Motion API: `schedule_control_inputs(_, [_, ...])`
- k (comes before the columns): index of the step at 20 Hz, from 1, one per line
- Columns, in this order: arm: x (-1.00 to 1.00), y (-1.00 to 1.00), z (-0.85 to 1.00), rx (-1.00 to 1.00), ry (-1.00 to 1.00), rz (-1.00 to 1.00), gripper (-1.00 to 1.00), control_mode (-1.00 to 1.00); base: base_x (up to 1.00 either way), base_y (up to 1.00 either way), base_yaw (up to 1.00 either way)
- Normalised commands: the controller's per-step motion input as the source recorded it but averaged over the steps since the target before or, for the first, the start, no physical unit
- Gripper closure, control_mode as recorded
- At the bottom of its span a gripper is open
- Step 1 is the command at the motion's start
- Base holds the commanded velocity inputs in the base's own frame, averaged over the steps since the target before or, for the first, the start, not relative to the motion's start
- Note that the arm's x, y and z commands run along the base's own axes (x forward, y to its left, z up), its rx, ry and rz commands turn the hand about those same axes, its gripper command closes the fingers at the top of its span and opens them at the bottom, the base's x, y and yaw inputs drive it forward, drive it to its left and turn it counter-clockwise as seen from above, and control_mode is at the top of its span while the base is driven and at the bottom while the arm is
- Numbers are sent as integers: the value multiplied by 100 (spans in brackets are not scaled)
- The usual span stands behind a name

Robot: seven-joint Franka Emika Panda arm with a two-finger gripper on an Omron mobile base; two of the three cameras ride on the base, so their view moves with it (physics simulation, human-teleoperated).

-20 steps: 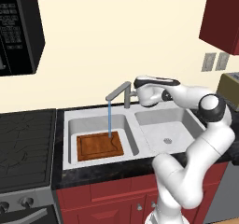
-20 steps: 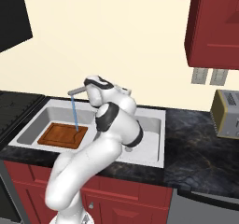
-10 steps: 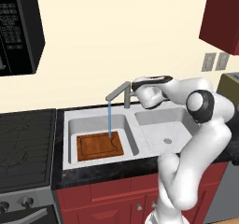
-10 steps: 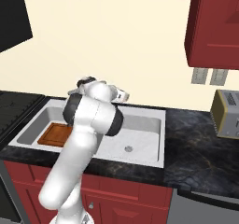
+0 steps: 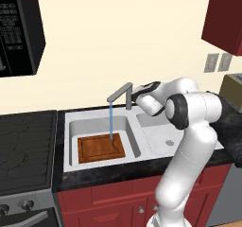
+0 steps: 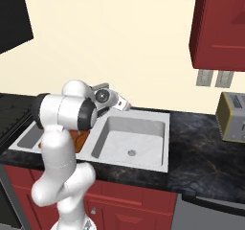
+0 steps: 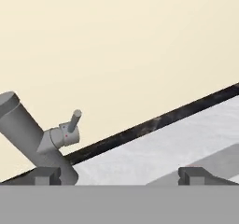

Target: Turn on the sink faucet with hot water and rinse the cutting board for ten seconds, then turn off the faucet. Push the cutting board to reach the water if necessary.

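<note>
The water (image 5: 110, 121) runs onto the cutting board (image 5: 100, 148) in the left basin of the sink (image 5: 69, 126). The fingers (image 7: 45, 176) are wide and empty. The lever (image 7: 73, 121) (small, pointing up) sits just left of them on the sink faucet (image 5: 120, 93).

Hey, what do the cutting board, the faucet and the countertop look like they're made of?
Cutting board: likely wood, reddish-brown with a darker groove near its edge. Faucet: apparently brushed metal, matte grey, no bright glints. Countertop: looks like polished stone, black with pale mottling, though a rendering cannot settle it.
</note>
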Motion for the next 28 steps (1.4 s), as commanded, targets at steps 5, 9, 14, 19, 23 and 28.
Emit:
schedule_control_inputs(5, [0,-40,71,15,30,0,-100,-100,0,0,0])
schedule_control_inputs(9, [7,-31,78,17,29,0,-100,-100,0,0,0])
schedule_control_inputs(14, [4,-14,69,12,30,0,-100,-100,0,0,0])
schedule_control_inputs(19, [0,-1,49,8,32,1,-100,-100,0,0,0])
schedule_control_inputs(23, [0,0,16,6,38,5,-100,-100,0,0,0])
schedule_control_inputs(28, [0,0,0,0,15,11,-100,-100,0,0,0])
